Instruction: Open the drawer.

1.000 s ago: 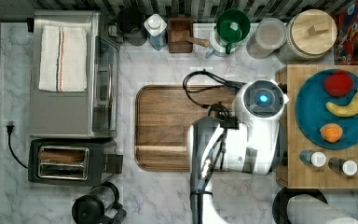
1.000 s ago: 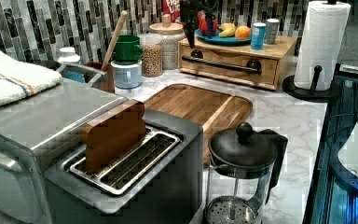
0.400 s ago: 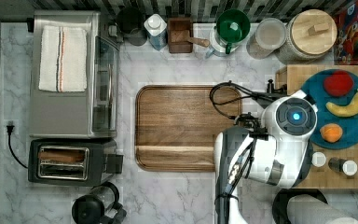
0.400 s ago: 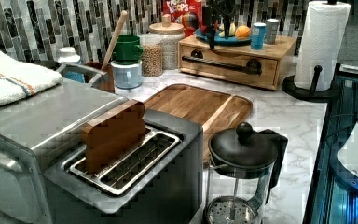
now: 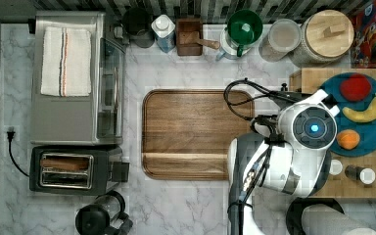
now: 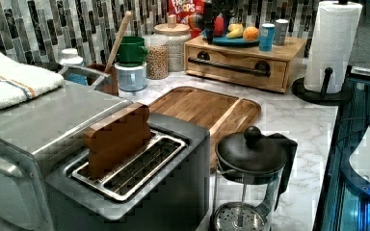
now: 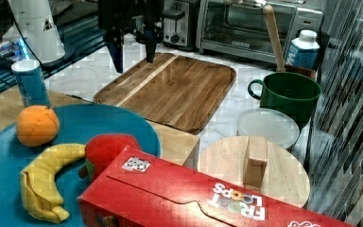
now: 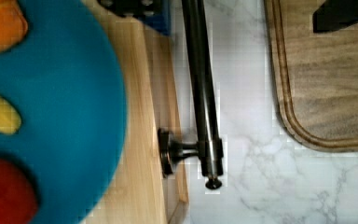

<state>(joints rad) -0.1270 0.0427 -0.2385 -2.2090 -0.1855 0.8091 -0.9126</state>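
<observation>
Approaching stage: the arm [image 5: 293, 161] hangs over the drawer box; by my reading nothing of the opening itself is done yet.
Drawer: the light-wood drawer [image 6: 236, 65] sits shut, its front flush with the box, at the far edge of the marble surface [image 6: 294, 120] in the left view, between the wooden-lidded jar [image 6: 176, 41] and the paper-towel stand [image 6: 330, 48].
Handle: the black bar handle [image 8: 203, 88] runs along the drawer front on its posts, untouched; the wrist view looks straight down on it, with bare marble between it and the wooden tray [image 8: 326, 88].
Gripper: the gripper [image 7: 132, 49] is above the handle zone, near the tray's corner in the right view.
Fingers: spread apart, holding nothing, tips pointing down.
On top of the box: a blue plate [image 5: 372, 142] with a banana [image 5: 364, 113], an orange [image 5: 347, 139] and a red fruit [image 5: 355, 87].
Left to do: lower onto the bar, close on it, and pull the drawer out toward the tray.
Judgement: early, only the lining-up looks under way.
</observation>
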